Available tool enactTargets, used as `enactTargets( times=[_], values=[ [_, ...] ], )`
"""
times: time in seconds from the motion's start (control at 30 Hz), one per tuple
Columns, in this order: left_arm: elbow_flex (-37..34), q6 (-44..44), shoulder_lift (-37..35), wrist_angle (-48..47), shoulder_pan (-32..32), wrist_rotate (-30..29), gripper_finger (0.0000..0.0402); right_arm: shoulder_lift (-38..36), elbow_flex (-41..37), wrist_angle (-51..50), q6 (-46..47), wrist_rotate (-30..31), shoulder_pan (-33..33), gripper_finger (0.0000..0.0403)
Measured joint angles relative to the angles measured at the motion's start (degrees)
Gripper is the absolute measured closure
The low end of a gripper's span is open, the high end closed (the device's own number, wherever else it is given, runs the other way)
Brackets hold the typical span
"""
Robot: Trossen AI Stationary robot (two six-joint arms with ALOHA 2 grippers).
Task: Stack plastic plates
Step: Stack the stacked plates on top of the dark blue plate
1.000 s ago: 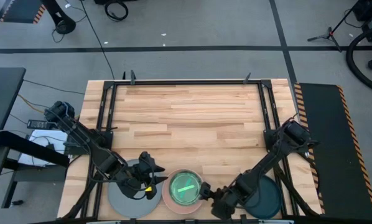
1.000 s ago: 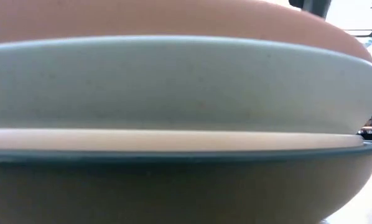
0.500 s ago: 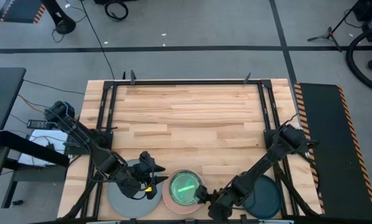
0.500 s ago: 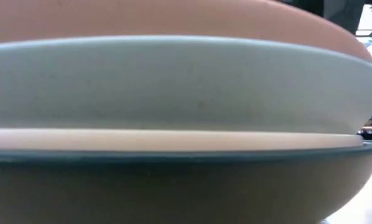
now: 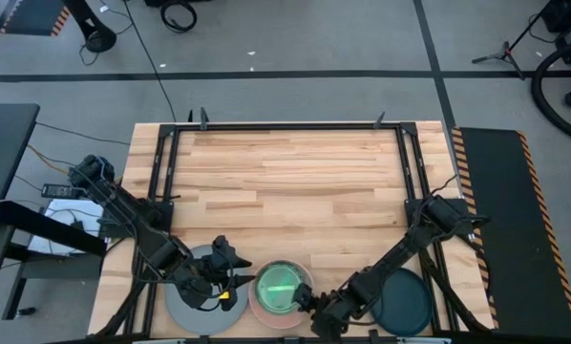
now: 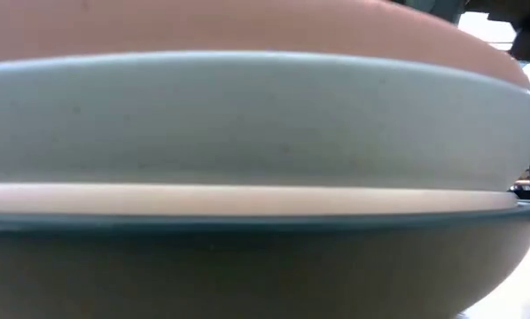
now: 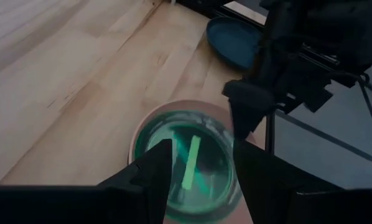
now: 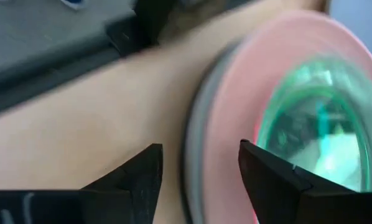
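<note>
Salmon-rimmed plate stack (image 5: 282, 289) sits at the desk's (image 5: 285, 172) near edge; the right pincer (image 5: 302, 300), open, straddles its rim. Left pincer (image 5: 230, 284), open, hovers above the grey plate (image 5: 185, 304).

low view: my stacked plates (image 6: 247, 124) fill it, hiding the table
pink plate (image 8: 236, 106): blurred, cut off past my right fingers (image 8: 270, 180)

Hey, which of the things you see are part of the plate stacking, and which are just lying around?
Part of the job:
- plate stack, salmon pink rim, green plate on top
- large grey plate
- dark teal plate

Just lying about:
- headphones on the floor
- cables on the floor
</note>
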Motion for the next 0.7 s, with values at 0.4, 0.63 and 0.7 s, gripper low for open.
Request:
enactTargets(
  times=[0.4, 0.63, 0.7],
  values=[
    [0.0, -1.5, 0.0, 0.2, -0.2, 0.0, 0.0226, -0.1, -2.8, 0.0, 0.9, -1.1, -1.7, 0.0262],
    [0.0, -3.0, 0.0, 0.3, -1.0, 0.0, 0.0226, -0.3, -3.9, 0.2, -1.2, 0.5, -1.3, 0.0285],
    [0.0, -3.1, 0.0, 0.3, -1.3, 0.0, 0.0226, -0.3, -3.9, 0.1, -1.6, 1.9, -1.3, 0.0295]
  ],
)
